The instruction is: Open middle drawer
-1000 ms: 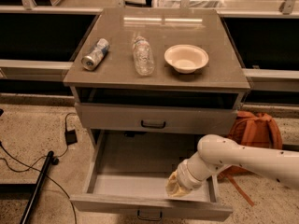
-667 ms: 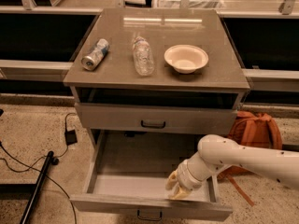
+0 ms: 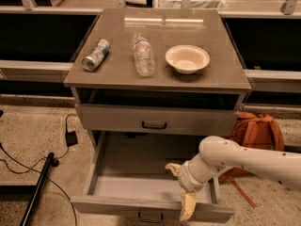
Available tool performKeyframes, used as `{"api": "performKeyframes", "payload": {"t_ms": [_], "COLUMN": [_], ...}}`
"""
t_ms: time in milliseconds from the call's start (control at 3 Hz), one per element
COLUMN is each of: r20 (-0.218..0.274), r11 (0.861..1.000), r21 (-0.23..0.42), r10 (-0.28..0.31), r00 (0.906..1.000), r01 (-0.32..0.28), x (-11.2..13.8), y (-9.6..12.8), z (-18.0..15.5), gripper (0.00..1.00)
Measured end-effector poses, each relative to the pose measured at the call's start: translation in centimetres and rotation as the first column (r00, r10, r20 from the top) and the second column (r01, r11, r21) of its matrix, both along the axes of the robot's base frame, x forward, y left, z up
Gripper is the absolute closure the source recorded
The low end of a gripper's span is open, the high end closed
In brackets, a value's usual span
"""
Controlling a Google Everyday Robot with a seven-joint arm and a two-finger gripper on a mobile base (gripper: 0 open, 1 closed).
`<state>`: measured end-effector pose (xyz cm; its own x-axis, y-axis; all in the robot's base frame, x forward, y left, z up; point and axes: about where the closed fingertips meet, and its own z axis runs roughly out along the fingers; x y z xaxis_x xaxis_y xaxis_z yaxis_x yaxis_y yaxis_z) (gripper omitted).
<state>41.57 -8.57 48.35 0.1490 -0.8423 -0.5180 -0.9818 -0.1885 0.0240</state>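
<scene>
Standing pulled out below the desk point(image 3: 221, 74): the middle drawer point(image 3: 136, 187).
Gripper point(image 3: 180, 188) hangs over its front rim, jaws released; speckled floor point(image 3: 33, 126) around.

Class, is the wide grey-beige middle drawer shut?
No: the wide grey-beige middle drawer is pulled far out, its floor showing, with the gripper at the right of its front edge.

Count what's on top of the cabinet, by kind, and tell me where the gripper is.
Can: 1
Bottle: 1
Bowl: 1
Total: 3
Gripper: open, over the pulled-out middle drawer, front right.
</scene>
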Motion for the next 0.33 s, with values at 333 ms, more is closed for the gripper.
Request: {"api": "performKeyframes", "payload": {"t_ms": [333], "r20": [0.0], "r11": [1.0], "r21": [0.0], "r10": [0.0], "r00": [1.0], "r01": [0.0], "x": [0.0], "y": [0.0], "z": [0.0], "gripper": [0.0]}}
